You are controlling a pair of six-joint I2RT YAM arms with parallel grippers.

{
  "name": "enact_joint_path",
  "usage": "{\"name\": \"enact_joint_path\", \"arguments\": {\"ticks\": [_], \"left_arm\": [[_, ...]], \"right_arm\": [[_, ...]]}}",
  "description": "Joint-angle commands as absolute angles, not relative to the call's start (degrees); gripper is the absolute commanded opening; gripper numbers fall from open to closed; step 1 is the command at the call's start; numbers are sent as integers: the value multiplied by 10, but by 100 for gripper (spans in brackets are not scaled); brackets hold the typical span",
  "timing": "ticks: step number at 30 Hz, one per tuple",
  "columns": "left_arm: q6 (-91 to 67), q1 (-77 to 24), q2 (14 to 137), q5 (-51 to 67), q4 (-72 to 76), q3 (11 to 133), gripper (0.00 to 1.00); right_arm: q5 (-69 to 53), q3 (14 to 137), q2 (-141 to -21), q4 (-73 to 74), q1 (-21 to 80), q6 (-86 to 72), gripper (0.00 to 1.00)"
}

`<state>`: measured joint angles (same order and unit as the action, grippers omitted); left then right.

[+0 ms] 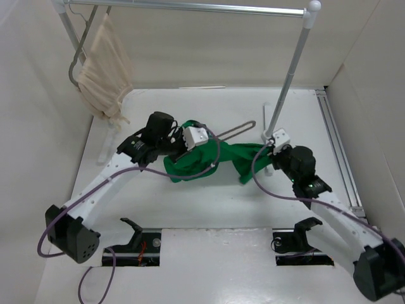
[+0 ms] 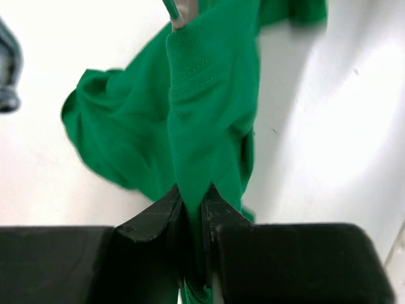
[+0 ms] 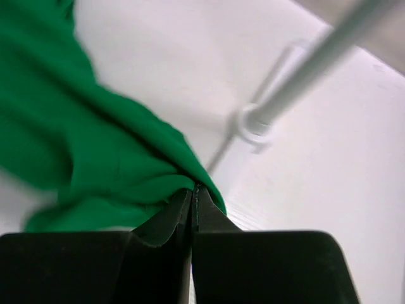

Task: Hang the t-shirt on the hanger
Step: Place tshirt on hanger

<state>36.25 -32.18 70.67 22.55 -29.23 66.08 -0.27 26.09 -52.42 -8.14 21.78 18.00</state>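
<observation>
I see the t-shirt (image 1: 223,162) held up above mid-surface (image 1: 209,212), the hanger (image 1: 239,128) sticking out of it toward one o'clock, and the rack (image 1: 190,7) behind at twelve.

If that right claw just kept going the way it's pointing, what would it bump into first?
The right claw is pinching the green t-shirt, so cloth comes first. Beyond it, the white rack pole seems next, though depth is unclear.

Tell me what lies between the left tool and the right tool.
The t-shirt spans the gap, the left tool and right tool each shut on it; the top view shows it.
</observation>
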Motion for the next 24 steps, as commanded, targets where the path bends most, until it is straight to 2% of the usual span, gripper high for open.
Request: {"name": "enact_joint_path", "arguments": {"ticks": [1, 6, 12, 17, 24], "left_arm": [[496, -324, 649, 285, -318, 641, 0], [551, -336, 656, 286, -364, 634, 0], [620, -341, 639, 285, -385, 609, 0], [591, -356, 648, 243, -367, 584, 0], [477, -367, 703, 180, -326, 598, 0]], "right_arm": [[40, 255, -448, -20, 170, 183, 0], [24, 268, -376, 24, 105, 207, 0], [8, 314, -371, 79, 74, 237, 0], [-29, 337, -352, 79, 69, 280, 0], [-154, 354, -314, 84, 69, 325, 0]]}}
